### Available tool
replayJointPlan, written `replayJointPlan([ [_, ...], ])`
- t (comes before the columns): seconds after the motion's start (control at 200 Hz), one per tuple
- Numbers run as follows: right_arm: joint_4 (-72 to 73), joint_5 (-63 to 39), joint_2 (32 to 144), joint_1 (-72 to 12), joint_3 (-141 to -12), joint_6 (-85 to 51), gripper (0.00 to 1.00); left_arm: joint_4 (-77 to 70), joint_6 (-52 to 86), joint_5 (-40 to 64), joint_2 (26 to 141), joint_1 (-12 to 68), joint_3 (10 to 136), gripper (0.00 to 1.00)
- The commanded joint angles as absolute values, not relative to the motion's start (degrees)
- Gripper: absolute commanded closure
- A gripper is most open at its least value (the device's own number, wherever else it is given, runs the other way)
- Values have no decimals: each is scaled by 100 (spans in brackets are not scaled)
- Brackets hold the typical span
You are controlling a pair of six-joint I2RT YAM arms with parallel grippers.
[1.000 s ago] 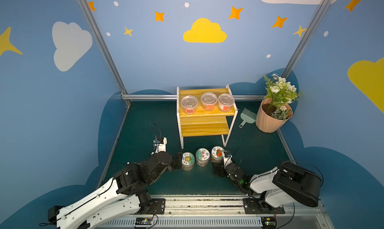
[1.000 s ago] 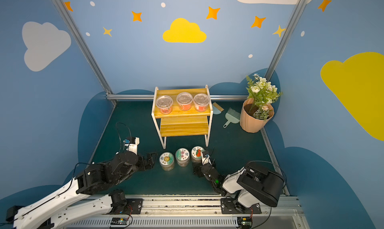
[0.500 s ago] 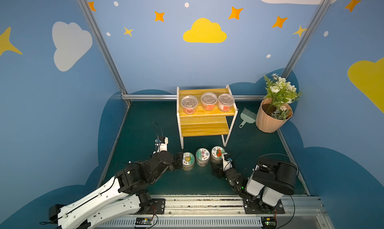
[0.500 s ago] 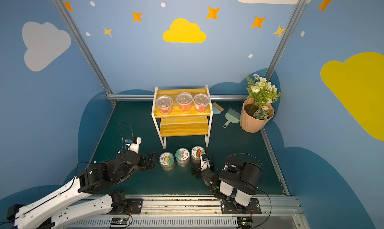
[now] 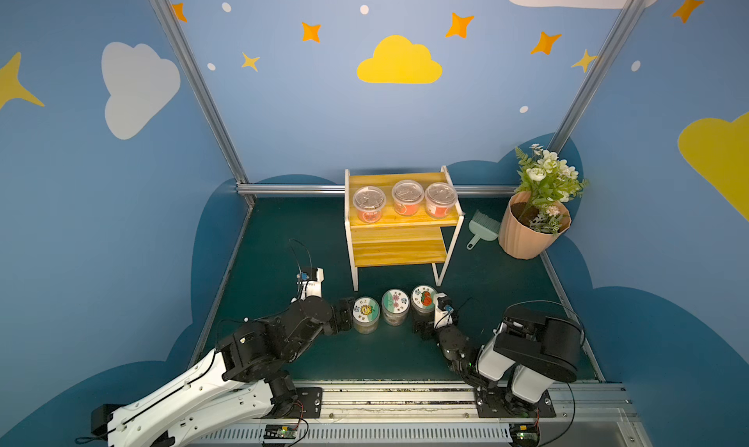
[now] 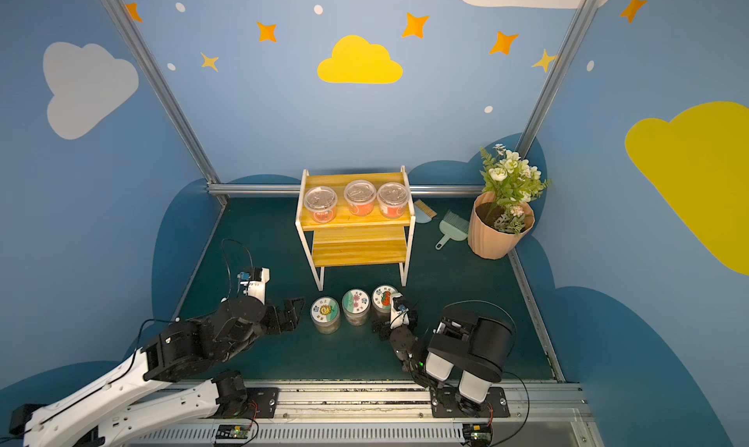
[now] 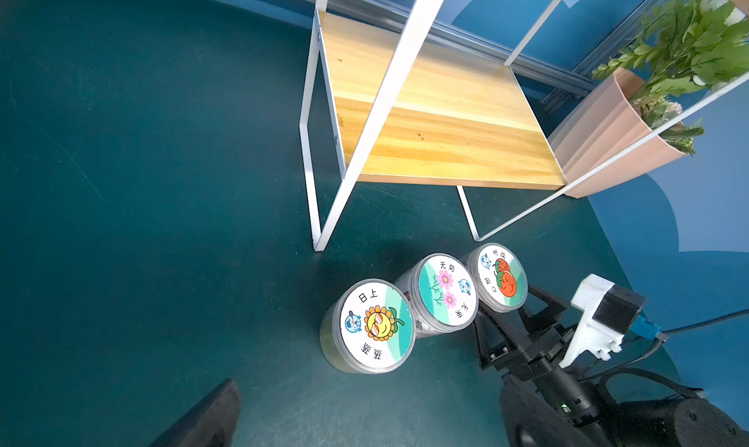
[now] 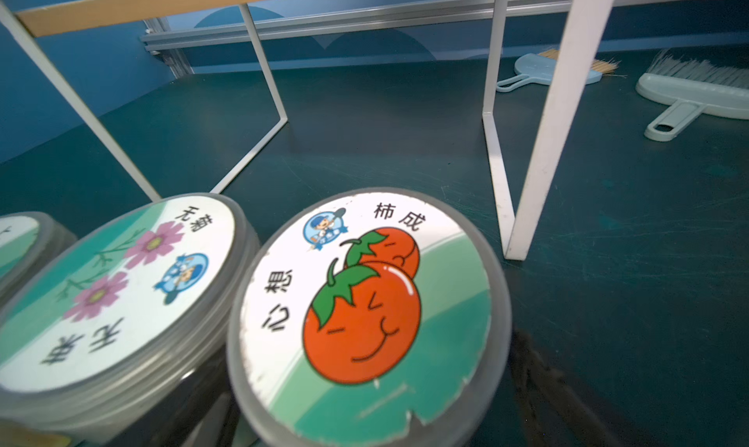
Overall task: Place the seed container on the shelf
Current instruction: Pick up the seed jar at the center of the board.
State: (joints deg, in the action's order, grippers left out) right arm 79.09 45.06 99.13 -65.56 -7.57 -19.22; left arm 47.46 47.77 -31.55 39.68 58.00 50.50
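In both top views the right gripper [image 5: 422, 322] sits low on the green floor with its jaws spread as wide as they go. One finger lies on each side of the tomato seed container [image 5: 423, 296], the end jar of three standing in a row on the floor just in front of the shelf [image 5: 399, 252]. Whether the fingers touch the jar cannot be told. The left gripper [image 6: 292, 313] lies just beside the sunflower seed container [image 6: 325, 309] at the other end of the row, apart from it, jaws parted and empty. The pink-flower seed container [image 5: 395, 302] stands between the two. Three clear cups [image 5: 407, 197] with red labels stand on the shelf's top tier, their writing too small to read. In the left wrist view the right gripper's black fingers [image 7: 480, 335] flank the foot of the tomato jar, well parted. Both fingers [image 7: 202, 416] of the left gripper show, clear of the jars. The sunflower lid bears a sunflower in sunglasses and "日上", and the pink-flower lid bears two pink blooms and what reads as "无菊". Each lid carries a small round blue badge with a cartoon figure. In the right wrist view the tomato lid fills the foreground with two smiling tomatoes, "柿成" and "心想", its sticker chipped at the edge. Dark, blurred finger shapes show low on either side of the jar.
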Motion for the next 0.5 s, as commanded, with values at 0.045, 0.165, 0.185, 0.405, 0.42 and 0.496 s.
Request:
replayJointPlan([
  [0.045,8067,4882,10047,-6544,-888,-1925,2,4851,4687,-3190,3920,5792,5210,0],
  [0.165,8064,5211,9875,-6557,-736,-1996,2,4869,4663,-3182,3940,5791,5229,0],
  [0.185,8063,5251,9824,-6557,-684,-1998,2,4882,4660,-3182,3944,5786,5230,0],
  [0.405,7968,5393,9106,-6563,-94,-1881,2,4870,4719,-3182,3964,5791,5188,0],
  [0.42,7924,5382,9060,-6564,-69,-1889,2,4862,4722,-3177,3964,5793,5179,0],
  [0.496,7512,5222,8783,-6565,-31,-1941,2,4826,4738,-3169,3964,5801,5151,0],
])
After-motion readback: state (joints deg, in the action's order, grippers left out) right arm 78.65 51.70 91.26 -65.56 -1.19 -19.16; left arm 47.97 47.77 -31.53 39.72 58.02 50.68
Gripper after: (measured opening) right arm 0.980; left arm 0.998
